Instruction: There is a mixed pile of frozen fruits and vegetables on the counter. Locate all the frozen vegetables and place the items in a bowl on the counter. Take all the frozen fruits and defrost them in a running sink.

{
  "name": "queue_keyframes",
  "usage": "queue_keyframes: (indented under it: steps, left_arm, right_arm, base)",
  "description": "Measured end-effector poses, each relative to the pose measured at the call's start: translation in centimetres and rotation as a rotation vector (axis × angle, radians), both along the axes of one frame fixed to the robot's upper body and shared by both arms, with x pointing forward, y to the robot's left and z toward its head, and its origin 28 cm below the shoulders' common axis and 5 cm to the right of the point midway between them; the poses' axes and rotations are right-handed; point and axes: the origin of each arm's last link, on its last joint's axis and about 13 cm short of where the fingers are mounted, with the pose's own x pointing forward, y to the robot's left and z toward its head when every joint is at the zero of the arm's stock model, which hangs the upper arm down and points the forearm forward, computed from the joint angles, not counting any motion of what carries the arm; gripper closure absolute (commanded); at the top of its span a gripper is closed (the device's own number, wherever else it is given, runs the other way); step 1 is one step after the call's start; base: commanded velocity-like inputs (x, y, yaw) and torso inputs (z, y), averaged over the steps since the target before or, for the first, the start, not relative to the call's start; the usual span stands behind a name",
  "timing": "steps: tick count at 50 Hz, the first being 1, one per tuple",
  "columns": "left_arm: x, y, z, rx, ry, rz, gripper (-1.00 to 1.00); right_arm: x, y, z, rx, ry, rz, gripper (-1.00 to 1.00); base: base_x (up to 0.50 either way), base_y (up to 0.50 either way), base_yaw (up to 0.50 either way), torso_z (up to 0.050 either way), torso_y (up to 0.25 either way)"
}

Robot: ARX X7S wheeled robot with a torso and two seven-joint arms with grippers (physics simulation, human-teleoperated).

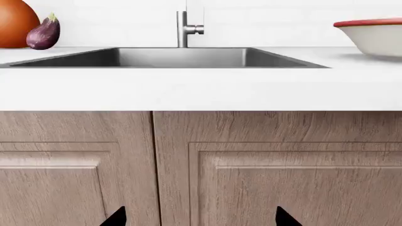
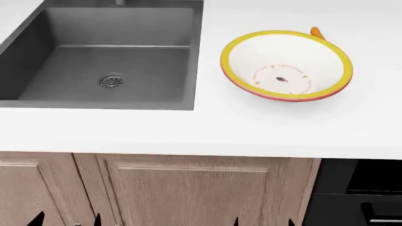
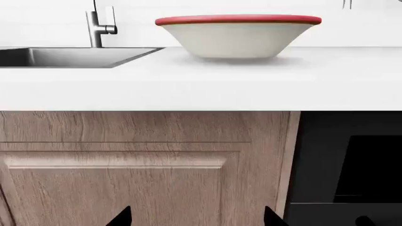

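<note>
Both arms low at the cabinets, nothing in hand

At the bottom edge of the head view, the left gripper and right gripper show only dark fingertips, spread apart and empty, level with the wood doors below the counter. The bowl sits upper right, empty, the carrot peeking from behind its far rim. The sink fills the upper left. In the left wrist view, the eggplant leans by the round orange thing, upper left.
</note>
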Motion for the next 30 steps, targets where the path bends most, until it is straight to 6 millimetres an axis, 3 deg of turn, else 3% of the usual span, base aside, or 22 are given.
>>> queue_keyframes:
  steps: [22,30]
  left_arm:
    - [0.02,0.07,-0.12,0.005,0.018,0.012,-1.00]
    - [0.05,0.14,-0.10,0.006,0.018,0.014,-1.00]
  right_arm:
    - [-0.17,0.11,-0.01,-0.012,-0.003,-0.001,-1.00]
    - [-0.17,0.18,0.00,-0.021,0.001,-0.003,-1.00]
  base:
    - [0.00,0.00,0.00,0.000,0.000]
    - [0.00,-0.48,0.00,0.000,0.000]
